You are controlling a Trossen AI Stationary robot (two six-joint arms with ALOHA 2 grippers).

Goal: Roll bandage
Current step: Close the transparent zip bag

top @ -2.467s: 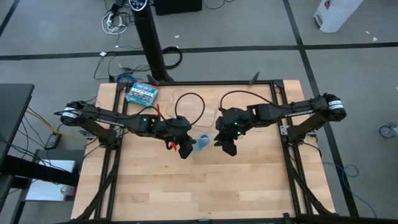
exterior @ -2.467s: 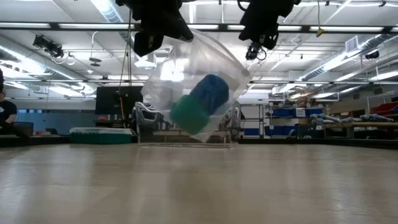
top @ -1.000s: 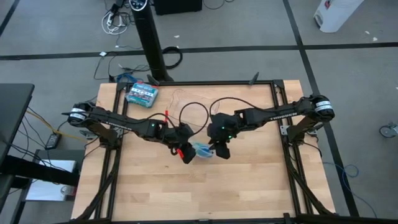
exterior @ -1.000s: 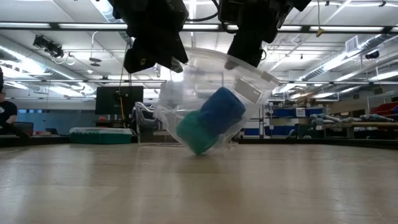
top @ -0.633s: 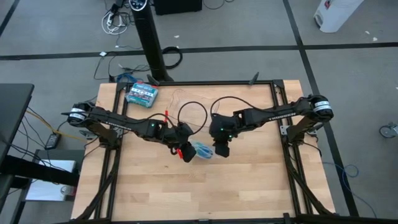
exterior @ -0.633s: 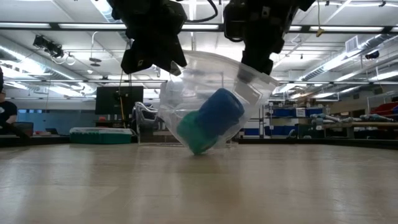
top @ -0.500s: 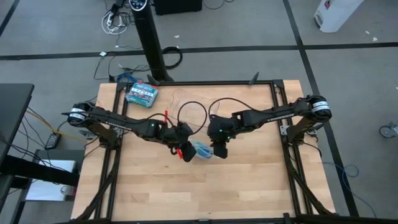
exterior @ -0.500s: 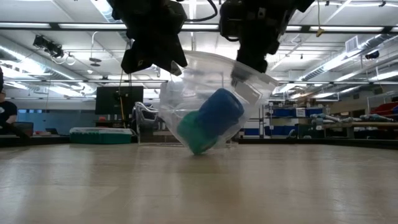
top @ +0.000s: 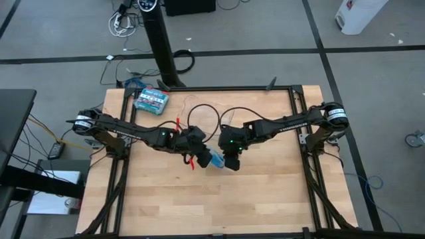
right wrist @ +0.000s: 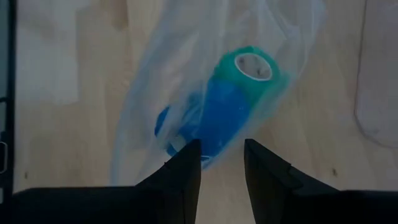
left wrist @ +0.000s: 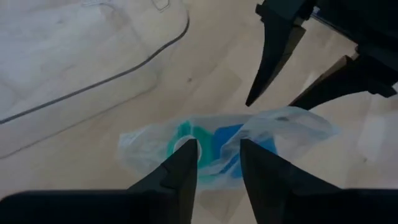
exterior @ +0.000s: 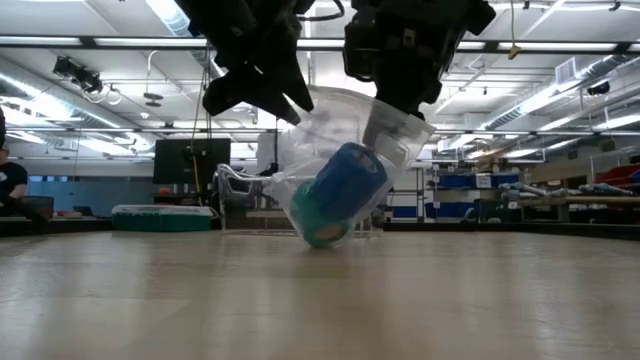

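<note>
Bandage, a blue roll, sits inside a clear plastic bag with a teal roll, bag bottom resting on the surface at mid-table, both arms meeting over it. Your left gripper hangs just over the bag, jaws parted and grasping nothing that shows; your right gripper is at the bag's right top edge, jaws part open, and you cannot tell whether plastic is pinched. To free the blue roll cleanly, pin one edge firmly, pull the other lip sideways slowly, and keep the bag low so neither roll tumbles out.
</note>
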